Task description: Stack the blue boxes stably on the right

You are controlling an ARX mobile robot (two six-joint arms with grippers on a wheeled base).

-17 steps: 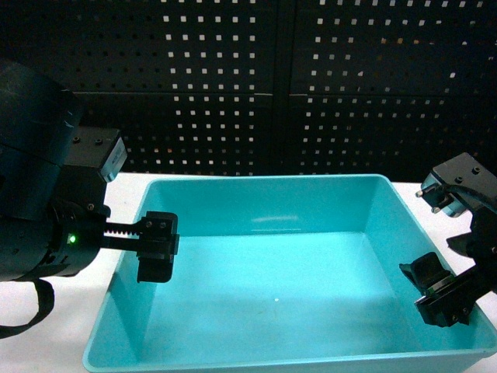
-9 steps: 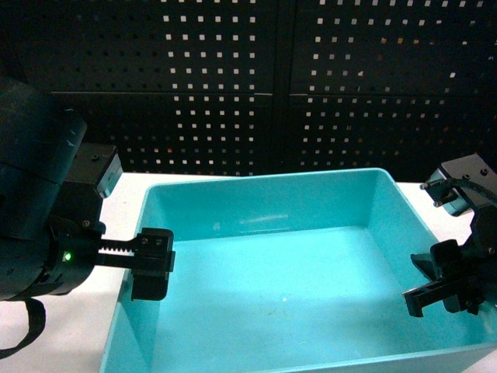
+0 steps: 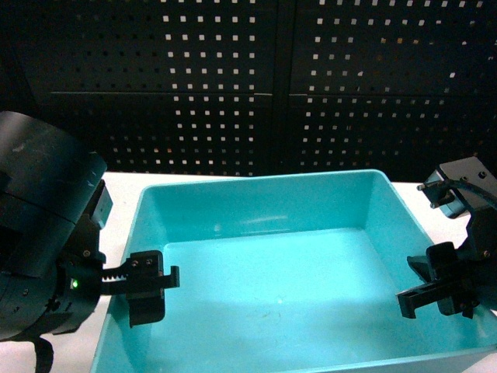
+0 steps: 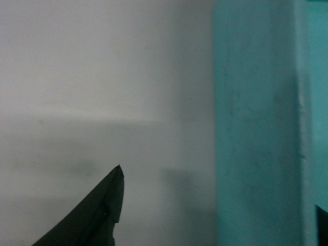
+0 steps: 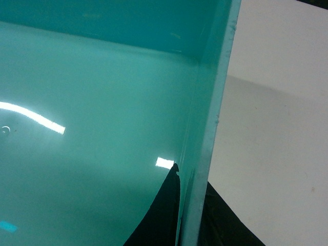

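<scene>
One of the blue boxes, a pale turquoise tub (image 3: pixel 272 210), fills the middle of the head view on the white table (image 3: pixel 116 186). My left gripper (image 3: pixel 144 299) straddles the tub's left wall (image 4: pixel 256 128). Its outer finger (image 4: pixel 110 210) stands well away from the wall, so it is open. My right gripper (image 3: pixel 423 295) is shut on the tub's right wall (image 5: pixel 205 154), with one dark finger (image 5: pixel 164 215) inside and the other pressed on the outside. The tub is empty.
A black perforated panel (image 3: pixel 272 85) rises right behind the table. White tabletop (image 4: pixel 102 77) shows left of the tub, and more tabletop (image 5: pixel 277 102) lies to its right. The tub's near rim runs along the bottom edge of the head view.
My left gripper has sunk lower and nearer along the tub's left wall. My right gripper has closed on the right wall. The tub has shifted slightly.
</scene>
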